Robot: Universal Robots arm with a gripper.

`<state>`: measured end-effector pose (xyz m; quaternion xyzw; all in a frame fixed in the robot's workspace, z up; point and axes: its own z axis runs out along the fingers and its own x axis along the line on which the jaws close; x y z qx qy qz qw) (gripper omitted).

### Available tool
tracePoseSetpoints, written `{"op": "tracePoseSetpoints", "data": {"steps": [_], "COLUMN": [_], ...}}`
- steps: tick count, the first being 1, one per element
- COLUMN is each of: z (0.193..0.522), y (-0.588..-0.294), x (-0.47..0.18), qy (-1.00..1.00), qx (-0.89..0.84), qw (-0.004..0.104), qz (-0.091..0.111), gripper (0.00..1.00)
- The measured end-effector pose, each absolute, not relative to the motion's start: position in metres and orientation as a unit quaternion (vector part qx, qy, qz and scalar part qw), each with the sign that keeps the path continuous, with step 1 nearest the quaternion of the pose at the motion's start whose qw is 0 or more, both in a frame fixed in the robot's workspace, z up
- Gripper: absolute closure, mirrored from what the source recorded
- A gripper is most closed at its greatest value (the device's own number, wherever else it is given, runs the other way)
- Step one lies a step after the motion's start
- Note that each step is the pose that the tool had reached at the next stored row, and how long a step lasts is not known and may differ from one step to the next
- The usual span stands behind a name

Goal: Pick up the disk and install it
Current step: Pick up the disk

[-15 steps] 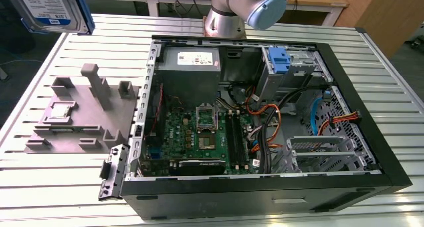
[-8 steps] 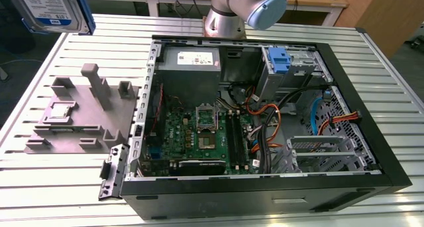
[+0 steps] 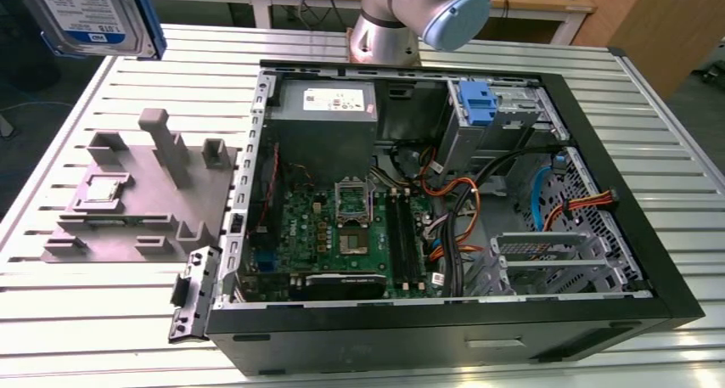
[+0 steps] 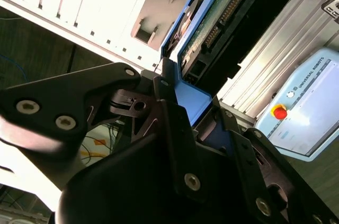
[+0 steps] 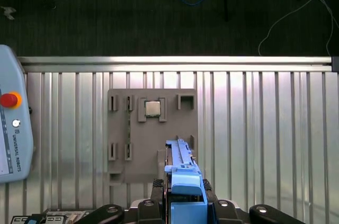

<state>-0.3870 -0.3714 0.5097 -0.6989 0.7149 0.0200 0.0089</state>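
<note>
The disk (image 3: 91, 14), a silver-grey drive with a white-and-blue label in a blue carrier, hangs high above the table at the exterior view's far left. In both wrist views my gripper (image 5: 185, 195) is shut on it. The blue carrier (image 5: 186, 181) stands between the black fingers (image 5: 156, 189). The second wrist view shows the disk (image 4: 212, 28) from its green circuit-board side, with the gripper (image 4: 193, 110) clamped on its blue end. Straight below the disk lies the grey fixture (image 5: 151, 134).
An open computer case (image 3: 668, 261) lies on the slatted metal table (image 3: 114, 320), with a motherboard (image 3: 340, 235), a grey power supply box (image 3: 326, 108) and a blue latch piece (image 3: 480, 108) in the drive bay. The grey fixture (image 3: 136, 201) holds a small chip (image 3: 104, 188). A teach pendant (image 5: 10, 139) rests on the table.
</note>
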Motion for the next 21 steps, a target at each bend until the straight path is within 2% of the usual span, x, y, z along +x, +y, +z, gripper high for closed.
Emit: {"op": "tracePoseSetpoints", "data": {"steps": [21], "z": [0.5097], "y": [-0.3714], "x": [-0.3777], "qy": [0.715], "qx": [-0.699], "qw": [0.009], "qz": [0.020], "gripper": [0.64]}}
